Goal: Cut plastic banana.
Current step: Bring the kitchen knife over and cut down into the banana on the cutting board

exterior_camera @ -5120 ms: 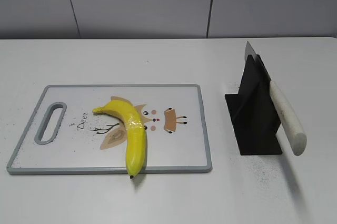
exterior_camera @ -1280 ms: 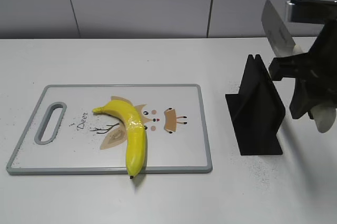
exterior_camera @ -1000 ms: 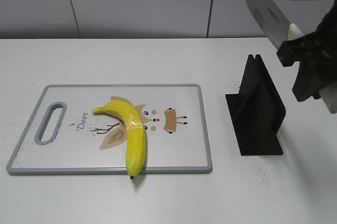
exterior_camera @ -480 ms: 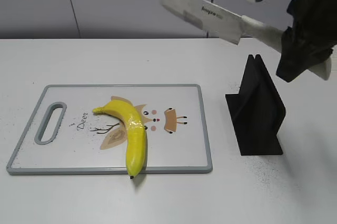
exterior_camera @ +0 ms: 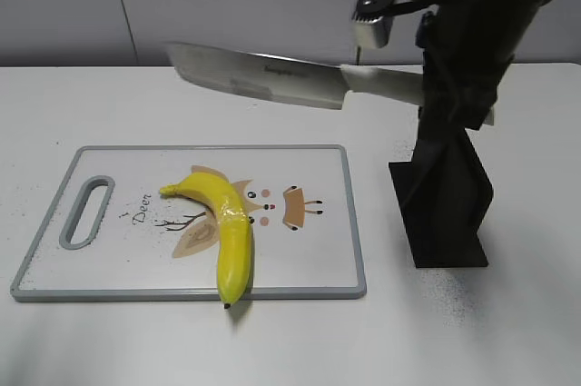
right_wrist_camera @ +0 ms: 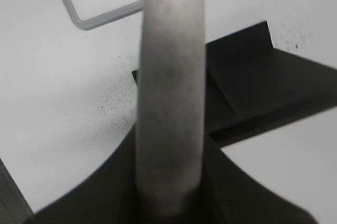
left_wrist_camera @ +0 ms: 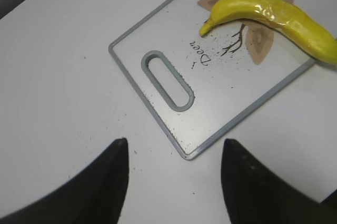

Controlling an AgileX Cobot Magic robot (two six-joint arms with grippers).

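Exterior view: right claw (exterior_camera: 454,95) grips knife (exterior_camera: 272,77) by pale handle, blade held level, high above cutting board (exterior_camera: 309,268), apparently on way to cut. Banana (exterior_camera: 227,227) lies on board's middle, stem toward far-left, dark tip overhanging near edge. Black knife stand (exterior_camera: 445,195) sits on table (exterior_camera: 272,341) right of board, slot vacated. Left claw (left_wrist_camera: 171,182) spread wide, holding nothing, hovering near board's handle end. Open air between blade and banana; stand below handle is nearest obstacle.

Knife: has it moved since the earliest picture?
Yes. The knife has left the black stand and now hangs, gripped, above the cutting board.
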